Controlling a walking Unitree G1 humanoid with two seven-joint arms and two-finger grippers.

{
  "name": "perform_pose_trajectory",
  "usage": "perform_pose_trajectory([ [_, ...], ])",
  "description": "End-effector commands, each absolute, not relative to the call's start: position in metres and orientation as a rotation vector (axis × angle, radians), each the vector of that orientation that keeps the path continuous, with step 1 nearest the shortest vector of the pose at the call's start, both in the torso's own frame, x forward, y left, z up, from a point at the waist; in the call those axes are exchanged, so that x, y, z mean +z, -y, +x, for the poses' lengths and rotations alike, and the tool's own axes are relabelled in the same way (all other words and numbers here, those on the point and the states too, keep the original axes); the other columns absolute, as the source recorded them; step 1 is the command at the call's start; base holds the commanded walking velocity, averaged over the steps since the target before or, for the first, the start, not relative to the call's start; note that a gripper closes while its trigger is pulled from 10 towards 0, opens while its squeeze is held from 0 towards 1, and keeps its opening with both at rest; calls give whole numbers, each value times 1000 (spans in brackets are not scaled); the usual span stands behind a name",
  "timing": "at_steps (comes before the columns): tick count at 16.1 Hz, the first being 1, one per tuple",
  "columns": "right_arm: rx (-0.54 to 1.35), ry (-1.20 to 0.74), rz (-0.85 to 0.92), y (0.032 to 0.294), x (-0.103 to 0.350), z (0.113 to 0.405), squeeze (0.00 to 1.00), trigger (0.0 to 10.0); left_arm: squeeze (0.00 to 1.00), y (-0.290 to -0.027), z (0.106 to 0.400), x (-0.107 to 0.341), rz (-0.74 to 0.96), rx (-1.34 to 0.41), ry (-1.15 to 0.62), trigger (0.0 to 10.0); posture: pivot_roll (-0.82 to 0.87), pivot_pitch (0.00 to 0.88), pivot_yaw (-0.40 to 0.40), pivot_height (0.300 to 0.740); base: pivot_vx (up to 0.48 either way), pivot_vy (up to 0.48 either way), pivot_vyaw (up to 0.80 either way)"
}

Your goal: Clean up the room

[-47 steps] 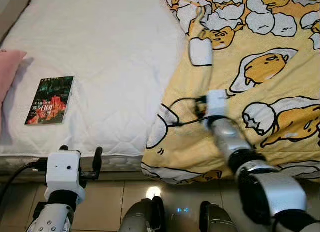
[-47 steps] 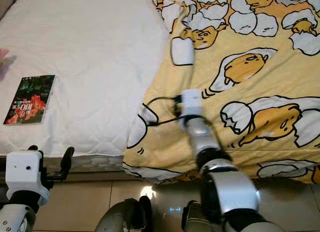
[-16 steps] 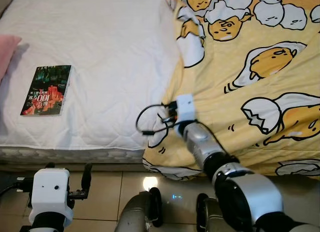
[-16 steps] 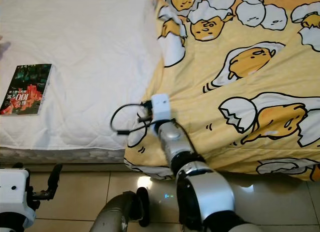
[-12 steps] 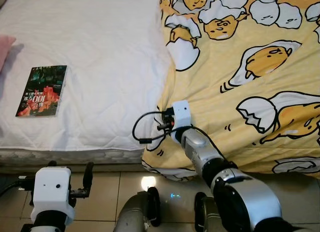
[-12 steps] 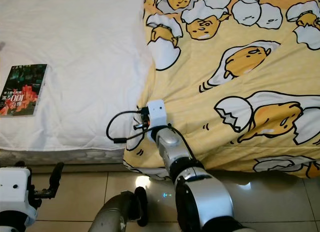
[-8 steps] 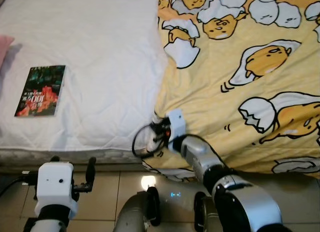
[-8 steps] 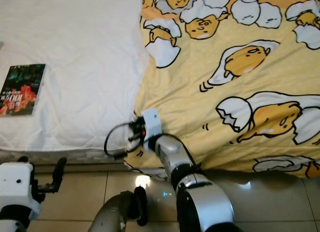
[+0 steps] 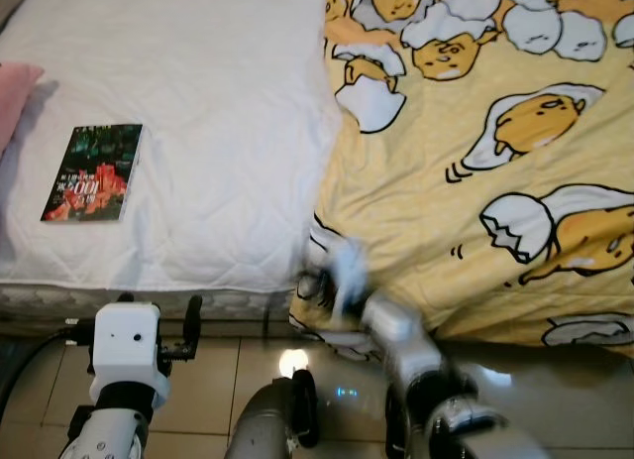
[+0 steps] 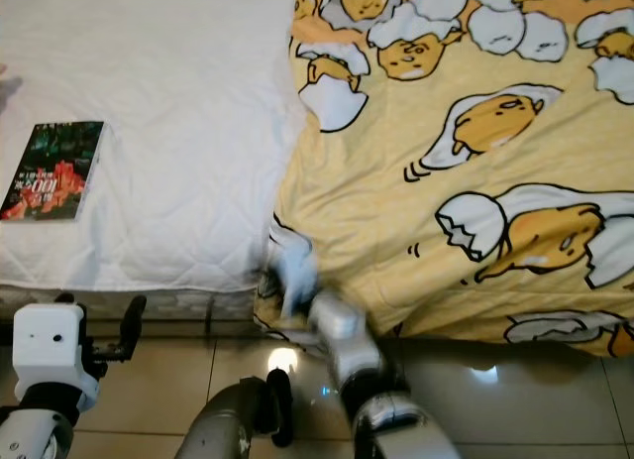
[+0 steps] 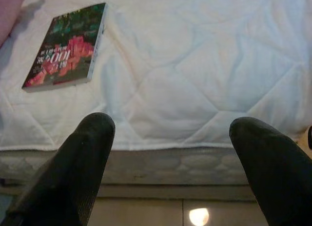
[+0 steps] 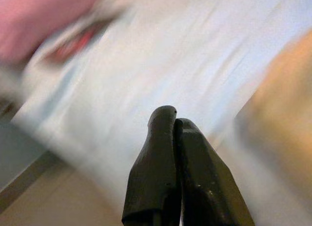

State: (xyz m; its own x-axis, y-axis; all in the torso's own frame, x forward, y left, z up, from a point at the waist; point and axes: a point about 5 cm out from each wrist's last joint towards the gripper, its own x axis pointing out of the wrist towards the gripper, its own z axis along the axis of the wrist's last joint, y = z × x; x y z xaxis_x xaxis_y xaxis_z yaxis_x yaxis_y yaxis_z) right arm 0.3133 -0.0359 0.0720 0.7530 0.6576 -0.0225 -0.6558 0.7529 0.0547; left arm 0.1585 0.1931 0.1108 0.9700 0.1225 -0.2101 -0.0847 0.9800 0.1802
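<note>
Black fingers (image 12: 175, 138) of the right gripper (image 12: 174, 119) are pressed together w/ nothing visible between them; wrist view is badly smeared, so what's beyond the tips is only pale and yellow blur. From the head, the right gripper (image 9: 332, 281) is a blur at the lower edge of the bed, just at the yellow egg-print blanket (image 9: 495, 172), near where it meets the white quilted mattress (image 9: 218, 132). Can't tell if the tips touch the blanket.

Left gripper (image 9: 188, 325) is low, in front of the bed's near edge, above the tile floor (image 9: 208, 400). Its fingers (image 11: 87, 148) are wide apart, empty. Past them: mattress side, then the quilted top. Ahead of the tips and off toward one finger's side, well apart from it, a book (image 11: 66, 45) w/ dark green & red cover lies flat on the mattress. Beyond the book, at the far left edge, a pink pillow (image 9: 15, 102).
</note>
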Motion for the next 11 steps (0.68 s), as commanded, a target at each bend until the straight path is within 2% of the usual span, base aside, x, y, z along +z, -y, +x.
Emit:
perform_pose_trajectory([
  [1, 687, 13, 84, 21, 85, 317, 0, 10000, 0, -198, 156, 107, 194, 130, -240, 10000, 138, 254, 130, 740, 0, 0, 0],
  [4, 543, 15, 14, 37, 99, 341, 0, 10000, 0, -199, 157, 108, 198, 128, -232, 10000, 153, 255, 132, 740, 0, 0, 0],
  [6, 455, -68, -6, 41, 96, 349, 0, 10000, 0, -201, 155, 110, 207, 133, -231, 10000, 172, 263, 131, 740, 0, 0, 0],
  [11, 196, -258, -89, 61, 68, 347, 0, 10000, 0, -209, 142, 117, 240, 146, -244, 10000, 245, 289, 141, 740, 0, 0, 0],
])
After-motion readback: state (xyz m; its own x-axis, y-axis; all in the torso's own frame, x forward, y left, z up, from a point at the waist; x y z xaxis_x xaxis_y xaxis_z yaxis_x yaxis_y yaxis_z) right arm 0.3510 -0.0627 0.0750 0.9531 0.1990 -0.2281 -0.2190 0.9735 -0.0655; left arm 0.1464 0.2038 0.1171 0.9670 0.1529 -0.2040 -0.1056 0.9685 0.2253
